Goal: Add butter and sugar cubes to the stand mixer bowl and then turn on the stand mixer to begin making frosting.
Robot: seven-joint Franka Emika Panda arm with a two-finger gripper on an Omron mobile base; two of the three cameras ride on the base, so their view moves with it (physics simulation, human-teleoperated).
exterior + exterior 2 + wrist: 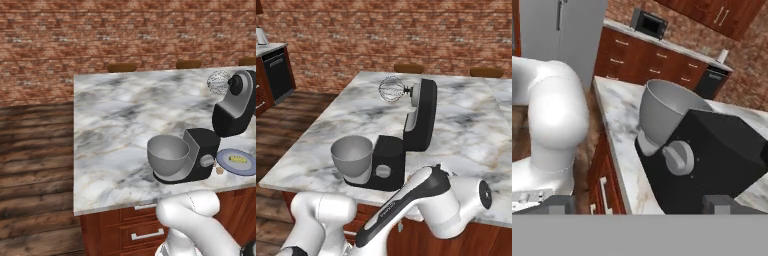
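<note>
While the gripper (639, 204) stands wide open with nothing between its fingers (559, 204), the stand mixer (704, 160) lies just ahead of the fingertips in the hand view, its black base and round silver knob (679, 156) between and a little above them, apart from both.

Going left to right in the left base view, the marble island counter (120, 120) carries the grey stand mixer bowl (168, 154), seated on the mixer's base and holding nothing. Beside it rises the black body of the mixer with the knob facing the counter's near edge, and above that the head is tilted back, the wire whisk (218, 81) lifted well clear of the bowl. Just right of the base a few small brownish lumps (219, 170), perhaps the sugar cubes, lie on the marble. Next comes a flat blue-grey plate (230, 165) with the pale-yellow butter (237, 160) lying on it.

The mixer's base stands between the bowl and the plate. Wooden drawers (145, 227) with metal handles sit under the counter edge.
</note>
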